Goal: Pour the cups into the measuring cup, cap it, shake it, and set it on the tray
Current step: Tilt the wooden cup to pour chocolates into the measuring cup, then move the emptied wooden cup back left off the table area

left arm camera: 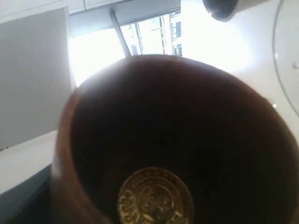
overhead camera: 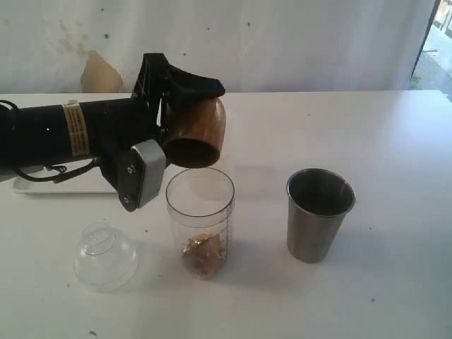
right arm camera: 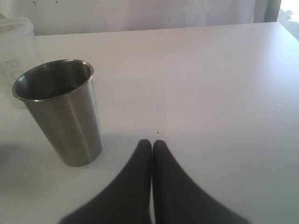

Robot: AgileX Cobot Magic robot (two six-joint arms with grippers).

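Partly hidden at the far left edge, the white tray lies behind the arm; a clear dome lid sits lower left. The left gripper stands wide, clamped on the wooden cup, which is tipped mouth-down just above the measuring cup at centre. The steel tumbler stands apart to the right, with bare table beyond. The right gripper is pressed together, holding nothing.
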